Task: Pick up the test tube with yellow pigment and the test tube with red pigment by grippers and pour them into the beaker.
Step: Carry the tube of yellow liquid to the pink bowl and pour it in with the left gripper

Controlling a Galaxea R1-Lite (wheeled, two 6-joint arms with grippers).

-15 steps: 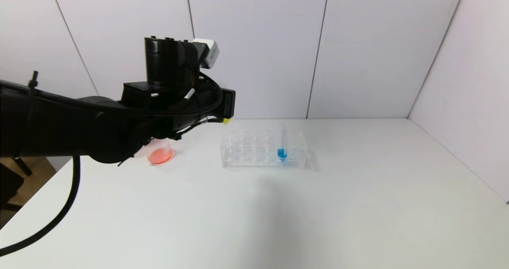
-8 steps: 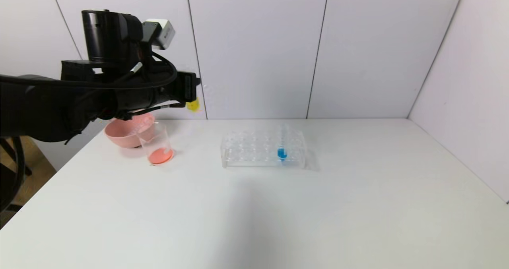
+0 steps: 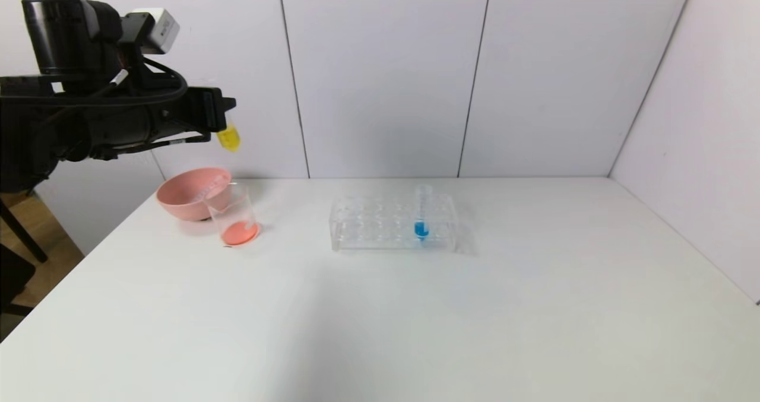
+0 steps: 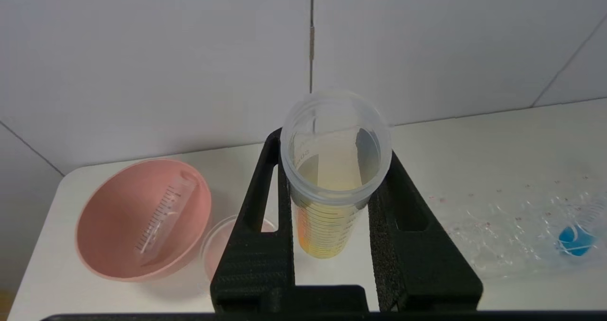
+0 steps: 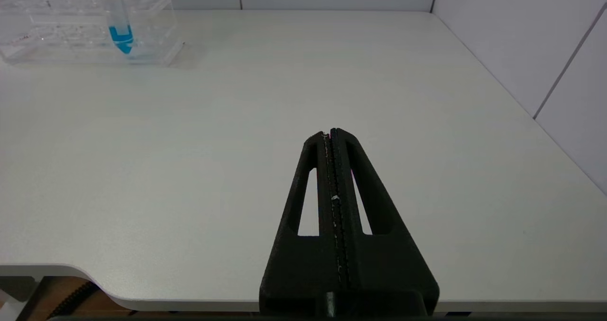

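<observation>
My left gripper [image 3: 223, 116] is raised at the far left, above and a little behind the beaker [image 3: 235, 219]. It is shut on the test tube with yellow pigment [image 3: 229, 137], which hangs roughly upright. In the left wrist view the fingers [image 4: 256, 245] clamp the yellow tube [image 4: 327, 216], with the beaker [image 4: 219, 245] partly hidden behind one finger. The beaker holds red-orange liquid at its bottom. No tube with red liquid shows. My right gripper [image 5: 331, 132] is shut and empty over the table's near right part.
A pink bowl [image 3: 178, 203] touches the beaker's far-left side, with an empty clear tube [image 4: 160, 216] lying in it. A clear tube rack [image 3: 380, 227] at mid-table holds a tube with blue liquid [image 3: 421, 227]. The walls stand close behind and on the right.
My left arm has swung left and upward with the yellow tube, from beside the rack to above the bowl and beaker. Nothing on the table has moved.
</observation>
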